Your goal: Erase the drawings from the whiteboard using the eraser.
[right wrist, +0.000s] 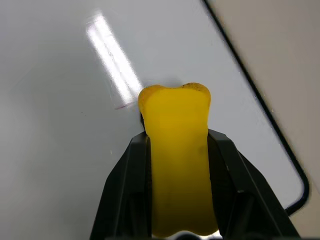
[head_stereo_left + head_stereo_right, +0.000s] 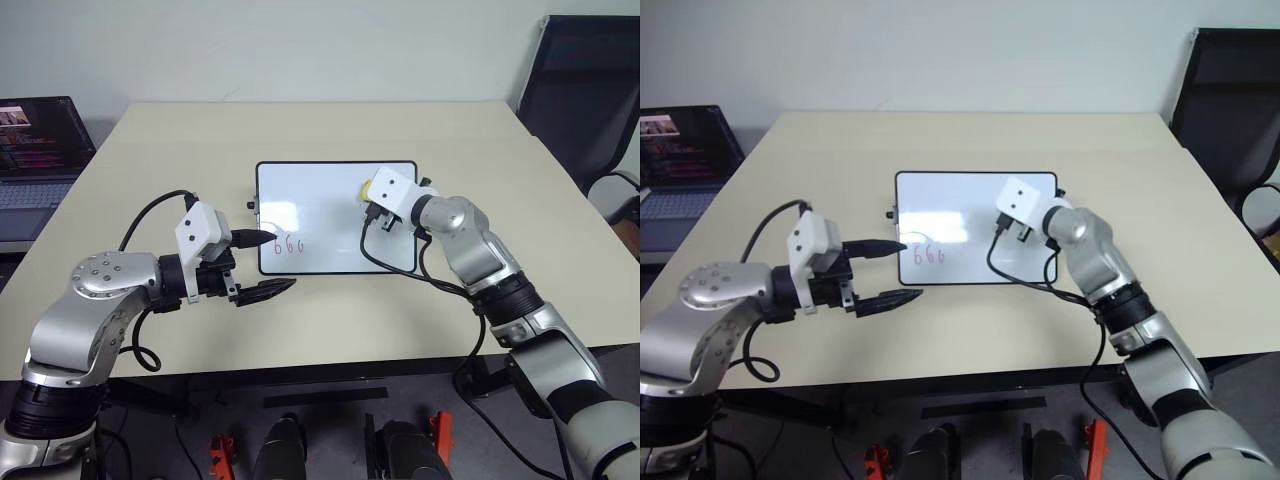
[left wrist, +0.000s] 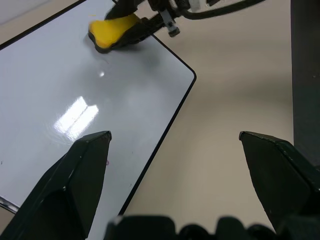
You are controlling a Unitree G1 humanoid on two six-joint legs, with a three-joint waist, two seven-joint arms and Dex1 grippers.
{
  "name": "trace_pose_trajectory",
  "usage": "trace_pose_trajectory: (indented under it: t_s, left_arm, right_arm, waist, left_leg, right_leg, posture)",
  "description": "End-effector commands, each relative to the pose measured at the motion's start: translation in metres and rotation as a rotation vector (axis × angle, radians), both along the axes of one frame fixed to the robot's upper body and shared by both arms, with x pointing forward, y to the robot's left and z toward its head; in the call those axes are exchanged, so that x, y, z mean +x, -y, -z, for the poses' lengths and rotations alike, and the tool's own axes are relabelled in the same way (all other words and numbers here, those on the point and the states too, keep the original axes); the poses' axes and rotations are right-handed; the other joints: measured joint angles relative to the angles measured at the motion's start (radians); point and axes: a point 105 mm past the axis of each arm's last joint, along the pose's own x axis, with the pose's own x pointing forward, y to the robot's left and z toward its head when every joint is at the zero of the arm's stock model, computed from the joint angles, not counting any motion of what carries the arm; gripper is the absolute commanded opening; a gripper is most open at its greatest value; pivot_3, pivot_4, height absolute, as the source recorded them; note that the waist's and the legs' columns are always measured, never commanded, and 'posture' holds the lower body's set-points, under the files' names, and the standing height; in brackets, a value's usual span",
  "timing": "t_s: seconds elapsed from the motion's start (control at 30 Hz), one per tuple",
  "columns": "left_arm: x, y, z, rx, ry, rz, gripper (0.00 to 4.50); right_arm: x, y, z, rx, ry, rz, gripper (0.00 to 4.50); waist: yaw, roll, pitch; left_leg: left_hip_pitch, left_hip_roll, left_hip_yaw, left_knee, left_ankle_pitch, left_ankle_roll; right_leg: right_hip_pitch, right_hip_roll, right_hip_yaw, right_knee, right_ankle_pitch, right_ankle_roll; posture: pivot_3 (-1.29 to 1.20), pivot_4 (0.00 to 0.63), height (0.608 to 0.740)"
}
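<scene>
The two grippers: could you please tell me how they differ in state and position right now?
The right gripper is shut on the yellow eraser, while the left gripper is open and holds nothing. The right gripper is over the whiteboard near its right side; the left gripper is at the board's lower left corner, close to the red drawings. Both have black fingers.

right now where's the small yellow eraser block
The small yellow eraser block is clamped in the right hand, pressed on the glossy white board near its right side, away from the red scribbles.
</scene>
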Motion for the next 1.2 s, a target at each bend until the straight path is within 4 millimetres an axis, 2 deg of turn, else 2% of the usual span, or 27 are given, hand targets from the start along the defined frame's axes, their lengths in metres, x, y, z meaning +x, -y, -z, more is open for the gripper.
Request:
trace_pose_trajectory:
  t_s: [0.03, 0.13, 0.17, 0.23, 0.3, 0.4, 0.53, 0.63, 0.7, 0.8, 0.93, 1.07, 1.2]
  left_arm:
    - [-0.003, 0.001, -0.012, 0.000, 0.055, 0.003, 4.50]
    - [-0.003, 0.002, -0.011, -0.002, 0.054, 0.007, 4.50]
    - [-0.003, 0.002, -0.011, -0.002, 0.053, 0.007, 4.50]
    - [-0.003, 0.002, -0.011, -0.002, 0.053, 0.007, 4.50]
    - [-0.003, 0.002, -0.010, -0.001, 0.052, 0.005, 4.50]
    - [-0.003, 0.001, -0.009, -0.001, 0.051, 0.000, 4.50]
    - [-0.004, 0.000, -0.009, -0.001, 0.050, -0.004, 4.50]
    - [-0.004, -0.001, -0.009, -0.001, 0.050, -0.010, 4.50]
    - [-0.004, -0.002, -0.008, 0.000, 0.048, -0.016, 4.50]
    - [-0.004, -0.008, -0.006, -0.004, 0.042, -0.049, 4.50]
    - [-0.006, -0.029, -0.002, -0.018, 0.027, -0.160, 4.50]
    - [-0.017, -0.062, 0.015, 0.004, -0.020, -0.301, 4.50]
    - [-0.029, -0.088, 0.030, 0.023, -0.060, -0.414, 4.50]
  right_arm:
    - [0.003, 0.012, 0.021, -0.034, -0.062, 0.062, 1.12]
    - [0.027, 0.019, -0.022, 0.033, 0.175, 0.172, 1.12]
    - [0.030, 0.020, -0.030, 0.045, 0.217, 0.185, 1.12]
    - [0.033, 0.019, -0.034, 0.056, 0.240, 0.189, 1.12]
    - [0.034, 0.020, -0.030, 0.049, 0.225, 0.192, 1.12]
    - [0.028, 0.019, -0.008, 0.009, 0.130, 0.163, 1.12]
    - [0.005, 0.004, 0.021, -0.059, -0.020, 0.029, 1.12]
    - [-0.010, -0.004, 0.033, -0.099, -0.075, -0.052, 1.12]
    - [-0.012, -0.007, 0.032, -0.096, -0.055, -0.063, 1.12]
    - [-0.005, -0.004, 0.018, -0.050, 0.025, -0.014, 1.12]
    - [-0.009, 0.004, -0.004, 0.141, 0.038, 0.022, 1.12]
    - [-0.040, -0.006, -0.014, 0.332, -0.018, -0.096, 1.12]
    - [-0.067, -0.018, -0.007, 0.372, -0.111, -0.145, 1.12]
  waist:
    - [-0.003, 0.000, 0.000]
    - [-0.009, 0.000, 0.000]
    - [-0.010, 0.000, 0.000]
    - [-0.010, 0.000, 0.001]
    - [-0.004, 0.000, 0.001]
    - [-0.002, 0.000, 0.001]
    - [-0.004, 0.000, 0.000]
    - [-0.007, 0.000, 0.000]
    - [-0.010, 0.000, 0.000]
    - [-0.012, 0.000, 0.000]
    - [-0.009, 0.000, 0.001]
    - [-0.002, 0.000, 0.001]
    - [0.003, 0.000, 0.001]
  left_leg:
    - [0.000, 0.000, 0.001, 0.000, 0.000, 0.000]
    - [0.000, 0.001, 0.001, 0.000, 0.000, 0.000]
    - [0.000, 0.001, 0.001, 0.000, 0.000, 0.000]
    - [0.000, 0.001, 0.002, 0.000, 0.000, 0.000]
    - [0.000, 0.000, 0.003, 0.000, 0.000, 0.000]
    - [-0.001, 0.000, 0.004, 0.000, 0.000, 0.000]
    - [0.000, 0.001, 0.004, 0.000, 0.000, 0.000]
    - [0.000, 0.002, 0.005, -0.001, 0.000, 0.000]
    - [0.000, 0.003, 0.006, -0.001, 0.000, 0.000]
    - [0.000, 0.006, 0.008, 0.000, 0.000, 0.000]
    - [0.000, 0.010, 0.012, 0.000, 0.000, 0.000]
    - [-0.003, 0.012, 0.015, -0.001, 0.000, 0.000]
    - [-0.007, 0.014, 0.017, -0.003, -0.003, -0.004]
  right_leg:
    - [0.000, 0.000, 0.000, 0.000, 0.000, 0.000]
    - [-0.001, 0.000, 0.000, 0.000, 0.001, 0.000]
    - [-0.001, 0.000, 0.001, 0.000, 0.002, 0.000]
    - [-0.002, -0.001, 0.001, 0.000, 0.004, 0.000]
    - [-0.002, -0.002, 0.001, 0.000, 0.004, 0.000]
    - [-0.002, -0.002, 0.002, -0.001, 0.004, 0.000]
    - [-0.001, -0.001, 0.002, 0.000, 0.001, 0.000]
    - [-0.001, 0.000, 0.002, 0.000, 0.000, 0.001]
    - [-0.001, 0.001, 0.002, 0.000, 0.000, 0.001]
    - [-0.001, 0.002, 0.003, 0.000, 0.001, -0.001]
    - [-0.003, 0.003, 0.002, 0.000, 0.002, -0.002]
    - [-0.004, 0.003, 0.002, -0.001, -0.001, -0.003]
    - [-0.005, 0.004, 0.002, 0.000, 0.000, -0.002]
  posture:
    - [0.00, 0.150, 0.740]
    - [0.00, 0.150, 0.740]
    - [0.00, 0.150, 0.740]
    - [0.00, 0.150, 0.740]
    - [0.00, 0.150, 0.740]
    - [0.00, 0.150, 0.740]
    - [0.00, 0.150, 0.740]
    - [0.00, 0.150, 0.740]
    - [0.00, 0.150, 0.740]
    - [0.00, 0.150, 0.740]
    - [0.00, 0.150, 0.740]
    - [0.00, 0.150, 0.740]
    - [0.00, 0.150, 0.740]
